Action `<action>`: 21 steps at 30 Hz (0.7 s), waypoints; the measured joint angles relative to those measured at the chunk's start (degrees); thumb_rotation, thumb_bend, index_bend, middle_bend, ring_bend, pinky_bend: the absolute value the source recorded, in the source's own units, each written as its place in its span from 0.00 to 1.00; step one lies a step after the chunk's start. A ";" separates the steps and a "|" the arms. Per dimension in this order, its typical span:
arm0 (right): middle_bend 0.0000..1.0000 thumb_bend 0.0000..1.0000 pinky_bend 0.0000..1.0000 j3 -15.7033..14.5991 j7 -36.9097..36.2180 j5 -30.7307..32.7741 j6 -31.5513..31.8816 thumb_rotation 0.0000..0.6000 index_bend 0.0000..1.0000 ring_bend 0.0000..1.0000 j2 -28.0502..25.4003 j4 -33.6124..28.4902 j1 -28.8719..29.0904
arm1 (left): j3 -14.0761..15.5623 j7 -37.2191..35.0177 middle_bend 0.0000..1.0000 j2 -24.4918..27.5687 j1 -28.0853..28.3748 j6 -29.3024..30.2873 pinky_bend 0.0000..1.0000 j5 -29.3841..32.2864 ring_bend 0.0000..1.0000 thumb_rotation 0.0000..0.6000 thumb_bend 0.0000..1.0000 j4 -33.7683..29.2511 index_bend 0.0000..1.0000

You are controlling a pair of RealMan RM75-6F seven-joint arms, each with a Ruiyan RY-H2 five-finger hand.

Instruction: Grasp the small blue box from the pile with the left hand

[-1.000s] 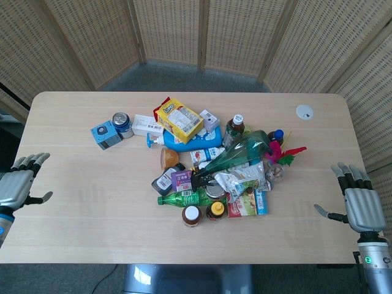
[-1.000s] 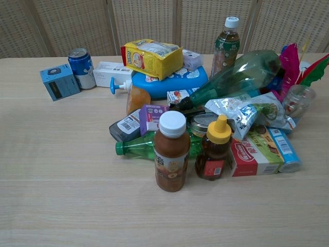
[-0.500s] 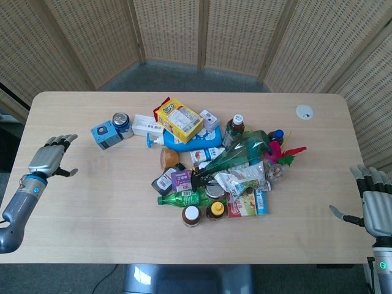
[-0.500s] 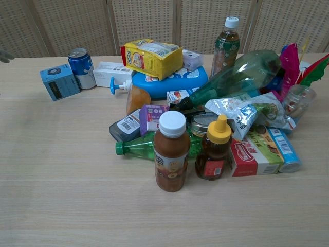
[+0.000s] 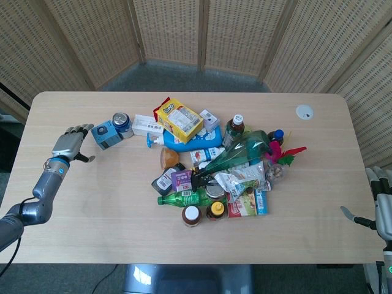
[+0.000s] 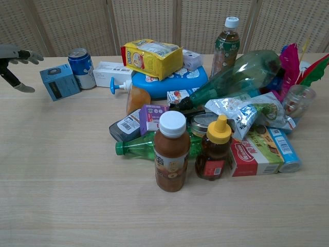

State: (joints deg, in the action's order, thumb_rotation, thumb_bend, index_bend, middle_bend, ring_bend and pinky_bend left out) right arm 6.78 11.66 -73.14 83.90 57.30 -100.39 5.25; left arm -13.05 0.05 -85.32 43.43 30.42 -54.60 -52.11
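The small blue box [image 5: 105,134] [image 6: 59,81] lies at the left end of the pile, beside a blue can [image 5: 121,122] [image 6: 81,67]. My left hand [image 5: 69,144] [image 6: 14,62] hovers just left of the box, fingers spread and holding nothing, a small gap short of it. My right hand [image 5: 383,205] shows only at the far right edge of the head view, off the table's corner, fingers apart and empty.
The pile [image 5: 211,162] fills the table's middle: a yellow snack box [image 5: 178,119], a white box [image 5: 147,125], a blue pump bottle [image 5: 184,142], a green bottle [image 5: 184,198], jars and packets. Bare tabletop [image 5: 92,202] lies to the left and front. Wicker screens stand behind.
My left hand has swept in from the table's left edge toward the blue box. My right hand has drawn back further right, off the table.
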 measured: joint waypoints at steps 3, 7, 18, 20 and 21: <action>0.00 0.18 0.00 -0.09 0.16 0.34 0.73 0.64 0.00 0.00 -0.30 -0.40 -0.77 | -0.61 -0.76 0.00 -1.97 1.37 -1.74 0.00 0.93 0.00 1.00 0.30 3.47 0.00; 0.00 0.18 0.00 -0.18 0.62 0.50 1.55 0.64 0.00 0.00 -0.99 -1.06 -1.47 | -1.18 -1.64 0.00 -4.32 3.06 -4.10 0.00 1.64 0.00 1.00 0.30 7.79 0.00; 0.00 0.18 0.00 -0.22 2.78 0.31 4.21 0.65 0.00 0.00 -2.70 -4.02 -3.22 | -1.79 -4.31 0.00 -10.83 6.82 -11.44 0.00 1.70 0.00 1.00 0.30 19.01 0.00; 0.00 0.18 0.00 -0.17 3.12 0.23 4.34 0.65 0.00 0.00 -2.81 -4.45 -3.28 | -1.73 -5.04 0.00 -11.09 6.87 -12.11 0.00 0.99 0.00 1.00 0.30 19.49 0.00; 0.00 0.18 0.00 -0.12 3.34 0.11 4.39 0.65 0.00 0.00 -2.85 -4.68 -3.28 | -1.63 -5.41 0.00 -11.05 6.75 -12.37 0.00 0.44 0.00 1.00 0.30 19.49 0.00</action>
State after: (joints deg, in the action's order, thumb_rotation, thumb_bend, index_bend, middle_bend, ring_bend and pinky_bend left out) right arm 6.66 14.99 -73.03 88.30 54.46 -105.07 1.97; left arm -14.68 -5.36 -96.37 50.18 18.05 -54.16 -32.63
